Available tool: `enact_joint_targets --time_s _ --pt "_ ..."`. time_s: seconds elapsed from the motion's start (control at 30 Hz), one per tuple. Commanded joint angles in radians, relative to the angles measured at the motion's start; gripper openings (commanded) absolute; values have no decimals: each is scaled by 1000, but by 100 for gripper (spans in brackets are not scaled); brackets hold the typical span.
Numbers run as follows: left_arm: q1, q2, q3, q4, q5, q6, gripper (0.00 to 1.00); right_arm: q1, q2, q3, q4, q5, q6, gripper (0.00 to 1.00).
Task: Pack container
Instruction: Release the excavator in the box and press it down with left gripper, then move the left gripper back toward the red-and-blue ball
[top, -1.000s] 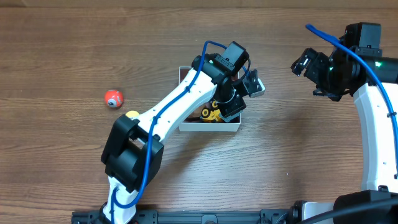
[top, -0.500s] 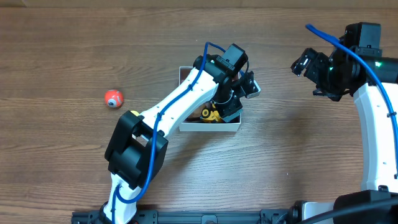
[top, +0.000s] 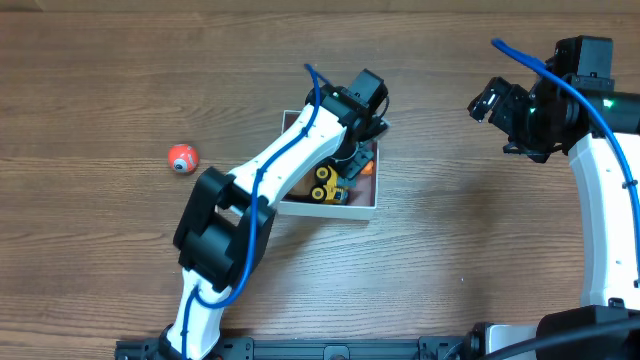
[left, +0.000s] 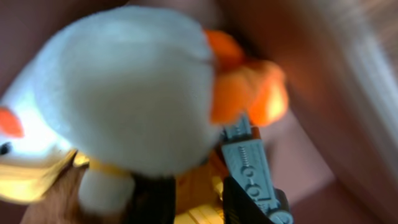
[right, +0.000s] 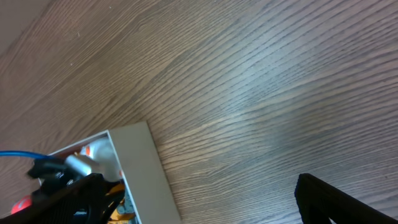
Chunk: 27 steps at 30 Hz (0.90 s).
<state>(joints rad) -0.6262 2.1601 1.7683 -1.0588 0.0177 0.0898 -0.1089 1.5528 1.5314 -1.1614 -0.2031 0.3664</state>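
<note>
The container (top: 325, 208) is a shallow white-walled box with a dusty pink inside, at the table's middle. It also shows in the right wrist view (right: 140, 168). My left gripper (top: 362, 125) reaches down into its far right part. In the left wrist view its fingers (left: 199, 180) sit close together beside a white plush toy with orange parts (left: 124, 87), just above the pink floor (left: 311, 155). A yellow toy vehicle (top: 328, 185) lies in the container. My right gripper (top: 488, 105) is open and empty, to the right of the container above bare wood (right: 199, 199).
An orange ball toy with an eye (top: 182, 158) lies on the wood table at the left, apart from the container. The left arm crosses the container's left half and hides much of its inside.
My left gripper has moved left and down into the container. The container has shifted a little to the left and turned. The right arm has not moved.
</note>
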Motion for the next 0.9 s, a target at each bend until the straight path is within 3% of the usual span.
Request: enact_joint_targets --time_s 0.0,0.17,0.37,0.6,0.87 --pt "5 20 -19 -11 -113 -114 36 -1 -31 14 3 0 5 100" --pt "3 19 -18 2 -86 -74 39 -1 -31 14 3 0 5 100" --pt "3 -24 21 -2 -68 -76 51 -1 -31 14 3 0 5 100" --pt "11 -207 100 -29 -73 -119 80 -1 -31 14 3 0 5 100" --pt "179 -424 108 -150 -80 -225 100 -1 -31 14 3 0 5 100"
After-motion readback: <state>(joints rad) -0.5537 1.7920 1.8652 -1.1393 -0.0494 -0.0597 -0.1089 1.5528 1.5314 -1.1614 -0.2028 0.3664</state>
